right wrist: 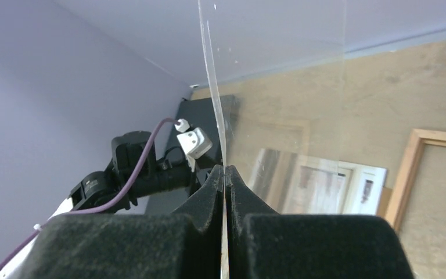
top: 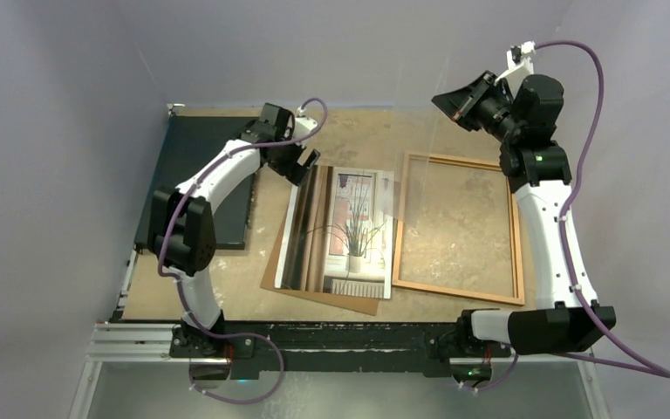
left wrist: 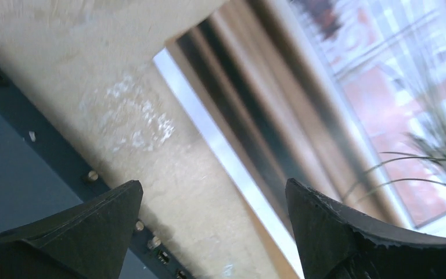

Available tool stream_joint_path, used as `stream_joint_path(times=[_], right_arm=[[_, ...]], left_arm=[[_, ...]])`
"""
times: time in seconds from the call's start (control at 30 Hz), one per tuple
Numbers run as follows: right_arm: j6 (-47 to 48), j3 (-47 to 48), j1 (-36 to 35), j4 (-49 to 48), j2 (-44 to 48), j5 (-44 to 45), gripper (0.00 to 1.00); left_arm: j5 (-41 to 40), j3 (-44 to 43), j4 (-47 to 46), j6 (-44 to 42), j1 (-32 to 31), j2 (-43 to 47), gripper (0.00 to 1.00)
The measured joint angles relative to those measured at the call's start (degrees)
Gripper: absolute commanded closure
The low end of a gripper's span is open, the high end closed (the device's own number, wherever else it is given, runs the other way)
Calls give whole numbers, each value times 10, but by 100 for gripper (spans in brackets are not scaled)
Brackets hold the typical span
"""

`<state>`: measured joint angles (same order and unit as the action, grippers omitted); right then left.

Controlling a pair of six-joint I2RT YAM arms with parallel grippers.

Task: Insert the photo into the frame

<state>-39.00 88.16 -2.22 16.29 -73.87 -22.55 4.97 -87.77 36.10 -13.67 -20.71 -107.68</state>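
Note:
The photo (top: pixel 340 231) of a spiky plant at a window lies flat at the table's middle, on a brown backing board (top: pixel 331 301). The frame (top: pixel 458 161), a narrow orange-brown border with bare table showing inside it, lies just right of the photo. My left gripper (top: pixel 301 166) hovers open over the photo's far left corner; in the left wrist view its fingertips (left wrist: pixel 212 197) straddle the photo's white edge (left wrist: pixel 232 157) and hold nothing. My right gripper (right wrist: pixel 225 171) is raised above the frame's far side, shut on a clear glass pane (right wrist: pixel 279 87) that stands on edge.
A dark grey-black mat (top: pixel 196 166) lies at the left under my left arm, with small screws along its edge (left wrist: pixel 93 176). Grey walls close in the back and both sides. The right wrist view also shows the frame (right wrist: pixel 409 168) and the photo (right wrist: pixel 319 186) through the pane.

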Motion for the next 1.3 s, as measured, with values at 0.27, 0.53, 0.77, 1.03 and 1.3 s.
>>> stream_joint_path(times=[0.27, 0.53, 0.77, 1.03, 1.3], right_arm=[[-78, -47, 0, -116, 11, -118, 100], [-164, -116, 0, -257, 19, -215, 100], [-197, -133, 0, -318, 18, -241, 100], [-196, -141, 0, -324, 17, -250, 100], [-168, -139, -9, -281, -4, -238, 100]], left_arm=[[188, -50, 19, 68, 24, 22, 4], [413, -47, -12, 159, 91, 22, 2], [494, -12, -54, 199, 113, 27, 7], [522, 3, -97, 230, 113, 33, 9], [504, 22, -111, 229, 113, 40, 6]])
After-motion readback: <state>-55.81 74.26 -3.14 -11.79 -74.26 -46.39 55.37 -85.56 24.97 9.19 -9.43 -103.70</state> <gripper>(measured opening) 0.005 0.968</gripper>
